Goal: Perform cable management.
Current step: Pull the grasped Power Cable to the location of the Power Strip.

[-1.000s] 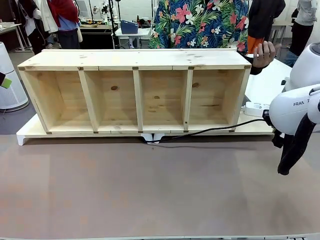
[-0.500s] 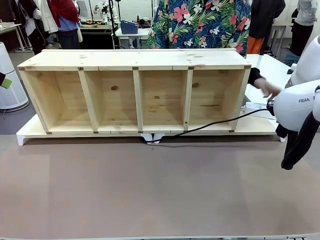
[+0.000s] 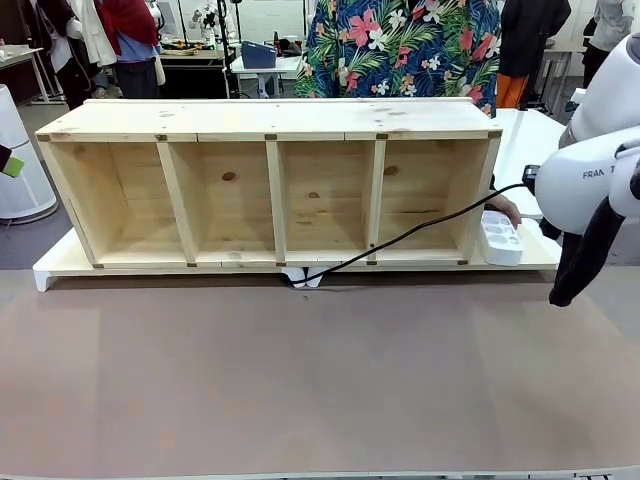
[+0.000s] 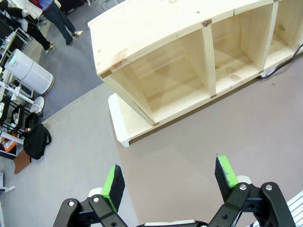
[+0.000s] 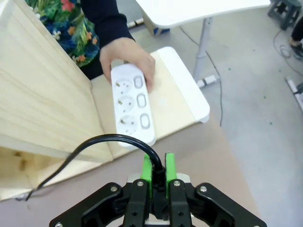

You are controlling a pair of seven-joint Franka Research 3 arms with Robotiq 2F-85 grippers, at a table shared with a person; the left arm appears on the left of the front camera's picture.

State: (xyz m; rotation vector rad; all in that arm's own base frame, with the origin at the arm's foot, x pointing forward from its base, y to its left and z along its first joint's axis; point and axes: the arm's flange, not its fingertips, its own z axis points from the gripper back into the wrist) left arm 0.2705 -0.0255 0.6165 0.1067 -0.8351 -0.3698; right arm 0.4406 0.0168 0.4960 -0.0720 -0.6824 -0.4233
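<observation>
The black cable (image 3: 420, 230) runs from under the front of the wooden shelf (image 3: 270, 118) up and right to my right arm (image 3: 585, 185). In the right wrist view my right gripper (image 5: 157, 169) is shut on the cable's (image 5: 104, 139) plug end, which is held above the tabletop. Just beyond it a white power strip (image 5: 132, 106) lies on the white board, and a person's hand (image 5: 125, 56) grips its far end. My left gripper (image 4: 169, 177) hangs open and empty above the table, off the shelf's (image 4: 189, 56) left end.
The four-compartment shelf stands on a white board (image 3: 60, 262) across the table's far half. The person in a flowered shirt (image 3: 400, 45) stands behind it. A white side table (image 5: 199, 9) lies past the right end. The brown tabletop (image 3: 300, 380) spreads out in front.
The person's hand came down and set the power strip on the board beside the shelf's right end. My right arm rose, lifting the cable end higher.
</observation>
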